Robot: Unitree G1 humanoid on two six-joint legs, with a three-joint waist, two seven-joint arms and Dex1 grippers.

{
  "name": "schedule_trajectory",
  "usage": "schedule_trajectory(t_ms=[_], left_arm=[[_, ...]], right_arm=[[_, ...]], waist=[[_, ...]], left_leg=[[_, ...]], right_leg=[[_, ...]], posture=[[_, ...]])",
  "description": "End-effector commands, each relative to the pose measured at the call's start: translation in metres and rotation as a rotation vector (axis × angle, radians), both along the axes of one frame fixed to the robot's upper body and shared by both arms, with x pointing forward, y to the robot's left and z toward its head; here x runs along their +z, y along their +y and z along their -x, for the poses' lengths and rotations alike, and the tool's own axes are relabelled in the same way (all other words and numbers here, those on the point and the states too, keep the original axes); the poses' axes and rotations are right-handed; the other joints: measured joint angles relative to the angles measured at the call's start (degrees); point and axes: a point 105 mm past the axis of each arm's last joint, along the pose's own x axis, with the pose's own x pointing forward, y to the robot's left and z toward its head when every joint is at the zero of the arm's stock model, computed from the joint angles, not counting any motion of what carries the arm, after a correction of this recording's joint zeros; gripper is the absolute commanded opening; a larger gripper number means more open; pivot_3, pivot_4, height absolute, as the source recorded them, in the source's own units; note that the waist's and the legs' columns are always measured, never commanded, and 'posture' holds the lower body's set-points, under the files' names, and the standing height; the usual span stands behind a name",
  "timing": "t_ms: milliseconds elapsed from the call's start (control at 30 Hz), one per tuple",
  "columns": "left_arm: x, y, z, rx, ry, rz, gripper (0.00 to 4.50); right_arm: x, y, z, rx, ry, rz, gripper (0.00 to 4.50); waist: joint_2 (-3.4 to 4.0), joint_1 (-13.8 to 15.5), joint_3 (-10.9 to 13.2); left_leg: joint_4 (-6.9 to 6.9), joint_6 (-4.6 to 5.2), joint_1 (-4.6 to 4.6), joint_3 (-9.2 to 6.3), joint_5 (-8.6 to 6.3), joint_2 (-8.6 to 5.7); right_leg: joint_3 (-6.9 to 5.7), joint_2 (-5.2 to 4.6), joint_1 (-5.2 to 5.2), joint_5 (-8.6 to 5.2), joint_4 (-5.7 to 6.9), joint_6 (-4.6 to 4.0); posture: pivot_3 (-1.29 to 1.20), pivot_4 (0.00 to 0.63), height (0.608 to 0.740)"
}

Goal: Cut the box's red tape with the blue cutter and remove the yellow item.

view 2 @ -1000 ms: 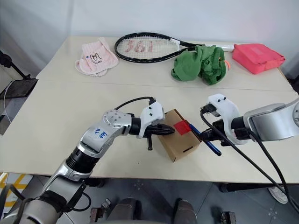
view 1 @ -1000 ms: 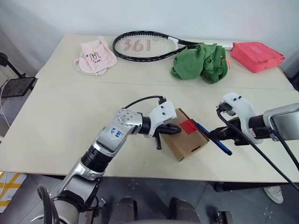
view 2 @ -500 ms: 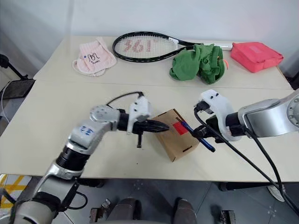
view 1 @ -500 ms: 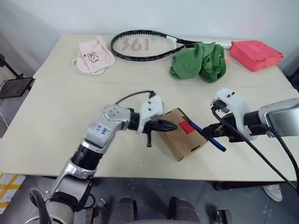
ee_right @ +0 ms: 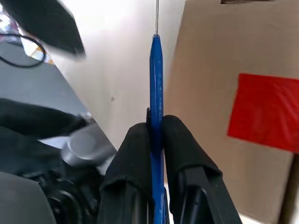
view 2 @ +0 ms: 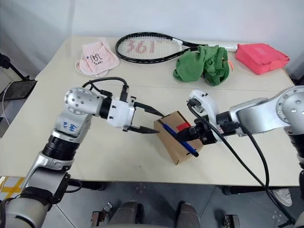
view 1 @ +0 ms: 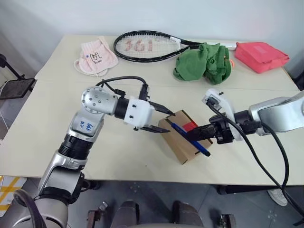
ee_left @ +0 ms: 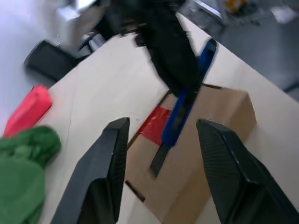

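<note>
The brown box (view 1: 186, 141) sits near the front edge of the table (view 1: 57, 128), its flaps sealed by the red tape (view 1: 189, 126), so the yellow item must be shut inside, out of sight. The right gripper (view 1: 205, 131) has its fingers pinched tight on the blue cutter (view 1: 189, 137), which lies slanted across the top of the box with its tip past the tape, I'd say to line up a slicing stroke along the seam. The left gripper (view 1: 160, 120) hovers just beside the box's far-left corner with its fingers spread apart, gripping nothing, probably ready to reach for the cutter's blade end
</note>
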Motion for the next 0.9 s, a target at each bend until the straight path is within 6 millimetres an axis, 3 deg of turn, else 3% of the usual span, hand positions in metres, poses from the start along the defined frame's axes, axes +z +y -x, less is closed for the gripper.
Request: schedule_trajectory(t_ms=[33,167,600,900], left_arm=[[0.005,-0.014,0.0,-0.03,-0.148,-0.033,2.37],[0.001,-0.02,-0.001,-0.05,-0.211,-0.07,2.37],[-0.015,-0.007,-0.015,0.004,-0.242,-0.21,2.37],[-0.019,-0.012,-0.019,0.025,-0.246,-0.218,2.37]], right_arm=[[0.006,0.005,-0.006,-0.003,0.024,-0.069,0.11],[0.004,0.011,-0.01,0.0,0.056,-0.103,0.11],[0.001,0.013,-0.013,-0.007,0.085,-0.133,0.11],[0.0,0.018,-0.011,0.016,0.093,-0.148,0.11]], waist=[[0.0,-0.08,0.0],[0.0,-0.19,0.0],[0.0,-0.28,0.0],[0.0,-0.29,0.0]], left_leg=[[0.0,0.0,0.0,0.01,0.0,0.0],[-0.03,0.0,0.01,0.02,0.0,0.0],[-0.02,0.0,0.01,0.02,0.0,0.01],[-0.02,0.0,0.01,0.02,0.0,0.01]], right_leg=[[0.0,0.0,0.0,0.01,0.0,0.0],[-0.01,0.0,-0.01,0.01,0.01,0.01],[-0.03,0.0,-0.01,0.01,0.01,0.01],[-0.03,0.0,-0.01,0.01,0.01,0.01]], posture=[[0.0,0.15,0.74],[0.0,0.15,0.74],[0.0,0.15,0.74],[0.0,0.15,0.74]])
